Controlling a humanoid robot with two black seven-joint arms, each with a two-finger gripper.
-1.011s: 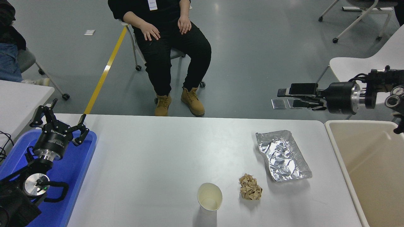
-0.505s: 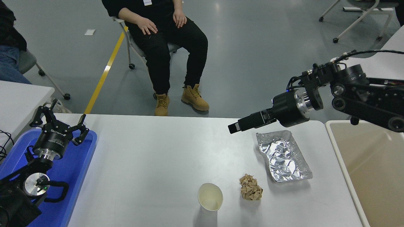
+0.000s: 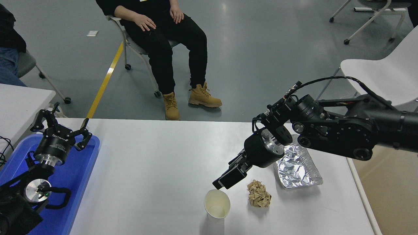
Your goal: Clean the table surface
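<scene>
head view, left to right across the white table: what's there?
Blue plastic tray under the parked left gripper → upright cream paper cup → crumpled brown paper ball → crinkled silver foil tray → beige bin. Right gripper hangs just above the cup.

Both arms (image 3: 359, 133) matte black, with silver metal rings at the wrists. Black cable loops over right arm. Left gripper (image 3: 60, 129) carries white lettering.
</scene>
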